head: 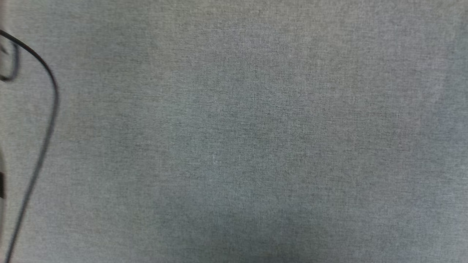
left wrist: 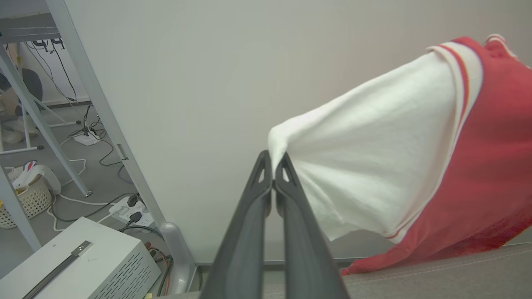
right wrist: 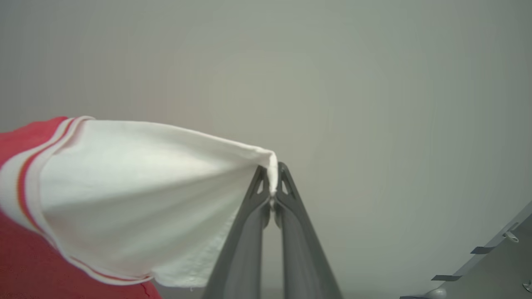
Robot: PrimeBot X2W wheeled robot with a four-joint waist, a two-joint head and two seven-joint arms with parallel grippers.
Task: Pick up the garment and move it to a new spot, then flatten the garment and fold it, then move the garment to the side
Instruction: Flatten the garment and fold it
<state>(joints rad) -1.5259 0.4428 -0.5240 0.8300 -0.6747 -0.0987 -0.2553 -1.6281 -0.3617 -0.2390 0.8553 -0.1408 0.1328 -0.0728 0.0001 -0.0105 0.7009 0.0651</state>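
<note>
At the tips of the left gripper (left wrist: pixel 274 160), note the two dark fingers pressed together on a corner of one white sleeve (left wrist: pixel 374 166) of the garment (left wrist: pixel 494 166). At the right gripper (right wrist: pixel 272 176), confirm the same: fingers closed on a corner of the other white sleeve (right wrist: pixel 137 195), with only a small fold of cloth between them. Treat the garment as lifted and stretched between the two pinches, red body hanging beyond the striped trim (left wrist: pixel 467 79), lower hem just above or brushing the grey cloth surface (left wrist: pixel 436 278); cannot tell which. Judge the step in hand as the carry to a new spot. Move both arms together, level and at one pace, so as not to load one thin pinch more than the other. Hold the spread taut enough to prevent sagging, not so taut as to pull cloth free. Lower hem first onto the grey cloth surface, clear of the black cable (head: pixel 47 120) at its left edge, then draw back slightly to lay the body flat. Avoid swinging toward the pale wall (left wrist: pixel 187 83), the metal frame leg (left wrist: pixel 95 104) and the white cabinet (left wrist: pixel 83 265) farther off.
</note>
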